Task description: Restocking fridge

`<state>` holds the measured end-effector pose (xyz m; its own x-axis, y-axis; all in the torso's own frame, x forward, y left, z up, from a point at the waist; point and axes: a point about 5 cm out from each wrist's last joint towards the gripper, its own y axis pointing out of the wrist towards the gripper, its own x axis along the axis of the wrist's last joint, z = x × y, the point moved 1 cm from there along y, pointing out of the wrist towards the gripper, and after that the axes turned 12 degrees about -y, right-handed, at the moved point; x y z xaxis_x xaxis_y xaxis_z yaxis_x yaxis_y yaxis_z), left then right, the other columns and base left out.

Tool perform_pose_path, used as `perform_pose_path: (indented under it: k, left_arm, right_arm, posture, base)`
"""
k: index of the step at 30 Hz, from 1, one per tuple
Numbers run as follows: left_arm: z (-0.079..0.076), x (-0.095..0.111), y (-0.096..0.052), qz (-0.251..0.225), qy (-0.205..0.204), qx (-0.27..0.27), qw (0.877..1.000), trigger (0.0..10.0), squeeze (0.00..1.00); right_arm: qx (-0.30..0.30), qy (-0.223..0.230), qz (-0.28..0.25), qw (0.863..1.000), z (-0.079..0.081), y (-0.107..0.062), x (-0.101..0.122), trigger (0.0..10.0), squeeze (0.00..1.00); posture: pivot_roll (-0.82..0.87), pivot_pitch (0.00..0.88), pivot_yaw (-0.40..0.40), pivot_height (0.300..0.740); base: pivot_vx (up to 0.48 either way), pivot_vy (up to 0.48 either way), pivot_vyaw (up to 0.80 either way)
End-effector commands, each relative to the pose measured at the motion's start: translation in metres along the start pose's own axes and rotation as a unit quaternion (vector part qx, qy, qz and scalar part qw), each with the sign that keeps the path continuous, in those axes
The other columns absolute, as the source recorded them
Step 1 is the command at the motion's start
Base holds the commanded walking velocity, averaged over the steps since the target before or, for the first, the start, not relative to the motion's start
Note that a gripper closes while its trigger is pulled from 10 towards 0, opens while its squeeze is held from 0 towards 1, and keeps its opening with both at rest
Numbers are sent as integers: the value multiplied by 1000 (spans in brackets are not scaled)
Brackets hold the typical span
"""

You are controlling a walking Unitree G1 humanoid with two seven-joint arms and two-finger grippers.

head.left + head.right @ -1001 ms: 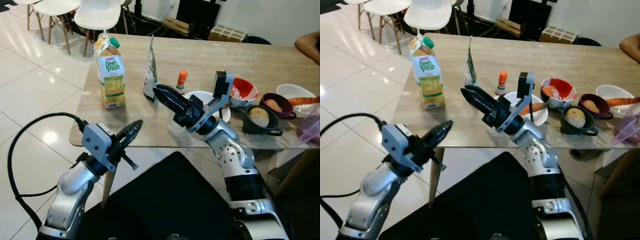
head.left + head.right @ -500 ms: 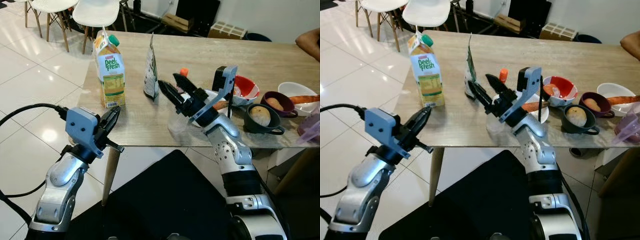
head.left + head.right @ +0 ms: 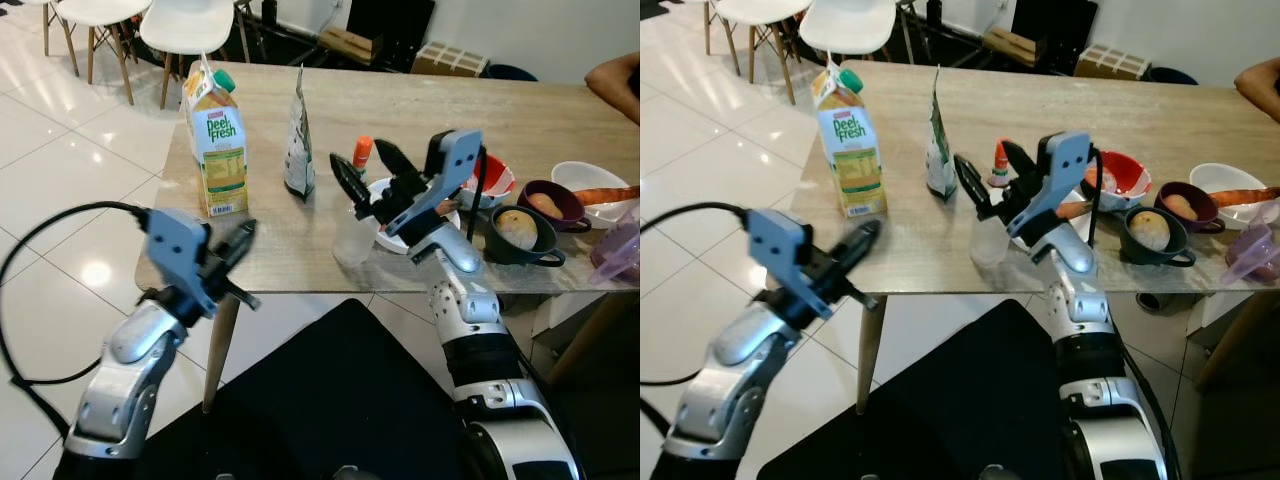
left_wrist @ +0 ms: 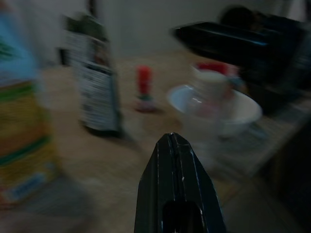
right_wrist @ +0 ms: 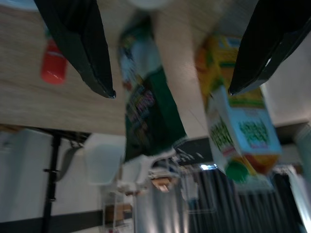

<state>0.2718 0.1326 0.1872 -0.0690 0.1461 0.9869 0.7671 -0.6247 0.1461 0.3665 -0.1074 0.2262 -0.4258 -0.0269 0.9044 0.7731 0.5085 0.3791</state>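
Here the right claw [image 3: 362, 170] hangs spread open above a clear bottle [image 3: 352, 236] on the bench [image 3: 280, 235]; the left claw [image 3: 240, 240], fingers pressed together, hovers beside the bench edge.

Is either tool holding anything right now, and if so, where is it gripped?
Nothing is held. The right tool is open above the table near the clear bottle; the left tool is shut on nothing at the table's edge.

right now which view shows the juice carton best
The left eye view: the juice carton stands upright and sharp near the table's left end, label and green cap readable. The right eye view shows it just as whole. The left wrist view catches a blurred slice of it at the picture's edge; the right wrist view shows it blurred between the open right tool's fingers.
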Motion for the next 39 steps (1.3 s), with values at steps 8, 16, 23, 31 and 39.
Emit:
perform_pose_path:
  k: [8,16,23,31,39]
  left_arm:
    - [8,-23,-5,119,19,-7,993,10000,0]
    - [21,-23,-11,160,80,20,984,10000,0]
    - [22,-16,-9,142,75,28,987,10000,0]
    - [18,-13,-5,133,74,18,988,10000,0]
    - [18,-13,-5,134,73,19,988,10000,0]
  right_arm:
    - [-11,-3,9,1000,-2,-5,-8,10000,0]
    - [-21,12,24,999,-2,-5,-16,10000,0]
    - [-28,27,60,997,-1,-8,-30,10000,0]
    - [-11,22,90,996,4,-11,-40,10000,0]
    - [-5,21,98,995,4,-12,-43,10000,0]
  posture:
    - [-23,107,-101,740]
    - [-18,104,-103,740]
    - [-15,107,-103,740]
    - [-18,107,-101,740]
    - [-19,108,-103,740]
  base:
    - [0,0,0]
    - [0,0,0]
    - [0,0,0]
    - [0,0,0]
    - [0,0,0]
